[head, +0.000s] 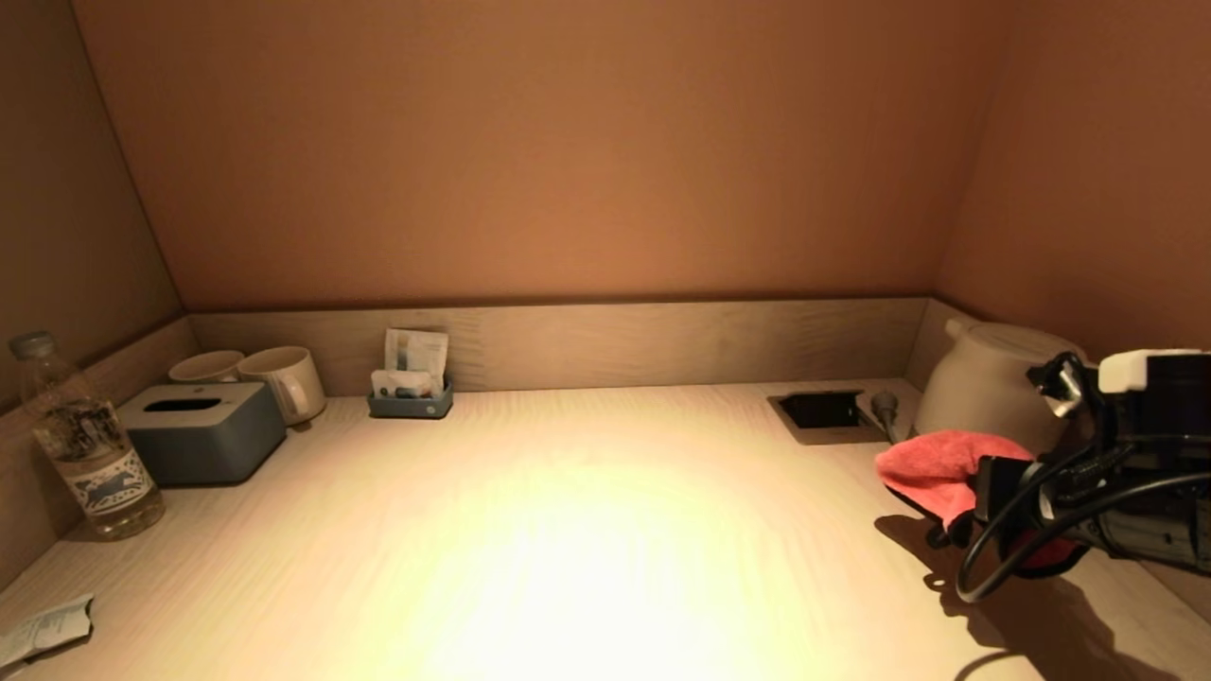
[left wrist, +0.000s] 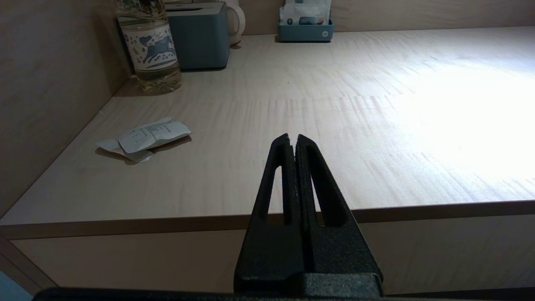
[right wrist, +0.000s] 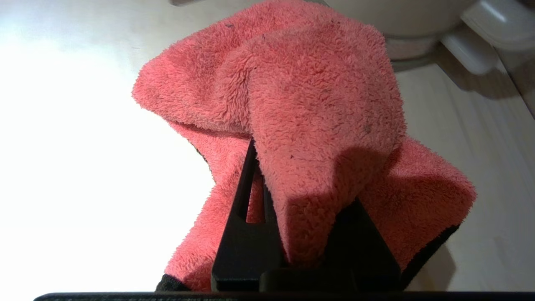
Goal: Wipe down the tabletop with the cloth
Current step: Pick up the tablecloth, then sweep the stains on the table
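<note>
Currently: your right gripper (right wrist: 292, 196) clamps cloth (right wrist: 309, 104) near desk's right edge; unwiped tabletop (head: 568, 530) stretches leftward. Left gripper (left wrist: 294, 144) closed, empty, off front-left corner.

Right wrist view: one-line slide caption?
Right claw grips the pink cloth above the tabletop, white kettle just beyond.

The cloth (right wrist: 309, 104) is fluffy pink fleece. The tabletop (head: 568, 530) is pale matt wood grain. Matt black plastic fingers (left wrist: 309, 188) show. The kettle (head: 984, 388) at the right edge looks smooth.
</note>
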Controlling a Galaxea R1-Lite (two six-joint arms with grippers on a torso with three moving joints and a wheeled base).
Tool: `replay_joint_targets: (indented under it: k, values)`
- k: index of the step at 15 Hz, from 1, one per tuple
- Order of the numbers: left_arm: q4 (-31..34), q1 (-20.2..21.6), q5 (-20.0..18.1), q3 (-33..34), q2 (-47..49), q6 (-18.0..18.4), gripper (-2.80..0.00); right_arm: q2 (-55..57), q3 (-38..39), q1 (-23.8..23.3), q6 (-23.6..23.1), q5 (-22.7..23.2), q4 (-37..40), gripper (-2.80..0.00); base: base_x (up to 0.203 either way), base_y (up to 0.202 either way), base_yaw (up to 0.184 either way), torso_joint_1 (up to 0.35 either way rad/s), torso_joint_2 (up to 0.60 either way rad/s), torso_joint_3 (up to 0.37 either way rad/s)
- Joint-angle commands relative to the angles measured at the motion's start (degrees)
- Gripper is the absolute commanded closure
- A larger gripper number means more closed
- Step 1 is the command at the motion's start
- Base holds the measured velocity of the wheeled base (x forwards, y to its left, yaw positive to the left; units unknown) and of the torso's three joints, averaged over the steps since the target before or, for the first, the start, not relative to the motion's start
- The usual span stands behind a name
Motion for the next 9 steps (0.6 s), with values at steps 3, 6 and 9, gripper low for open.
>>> replay_joint_targets:
  k: [3, 6, 9]
  values:
    - [-0.02, 0.01, -0.01, 0.02, 0.05, -0.03, 0.00, -6.18, -0.94, 7.79, -0.31, -0.40, 2.02, 0.00, 0.000, 0.000, 0.000, 0.000, 0.00, 0.000]
    - [-0.06, -0.02, -0.01, -0.01, 0.05, -0.03, 0.00, -6.47, -3.24, 13.87, -0.32, -0.74, 5.48, 0.00, 0.000, 0.000, 0.000, 0.000, 0.00, 0.000]
    - [0.01, 0.02, -0.01, -0.06, 0.05, -0.03, 0.00, -5.39, -6.89, 21.58, -0.30, -3.98, 10.21, 0.00, 0.000, 0.000, 0.000, 0.000, 0.00, 0.000]
